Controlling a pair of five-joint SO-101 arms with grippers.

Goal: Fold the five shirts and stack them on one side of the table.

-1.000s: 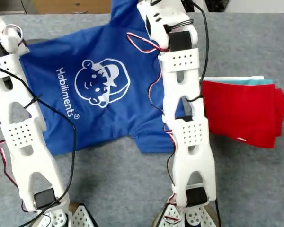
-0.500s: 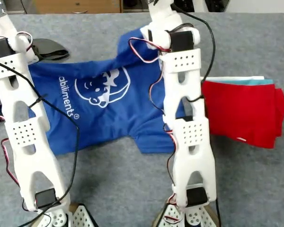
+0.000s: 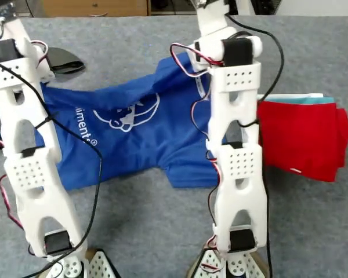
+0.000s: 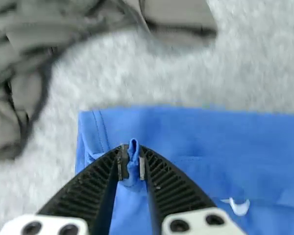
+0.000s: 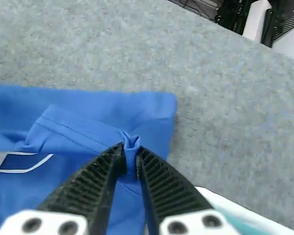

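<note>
The blue shirt (image 3: 133, 133), printed with a white cartoon face and lettering, lies spread on the table with its far edge doubled over towards the near side, half covering the print. The left gripper (image 4: 131, 164) and right gripper (image 5: 129, 154) each pinch a bunch of that edge. On the right arm's side a folded red shirt (image 3: 301, 139) tops a pile, with a teal edge (image 3: 304, 101) and a white edge (image 3: 290, 95), probably other folded shirts, showing beneath
</note>
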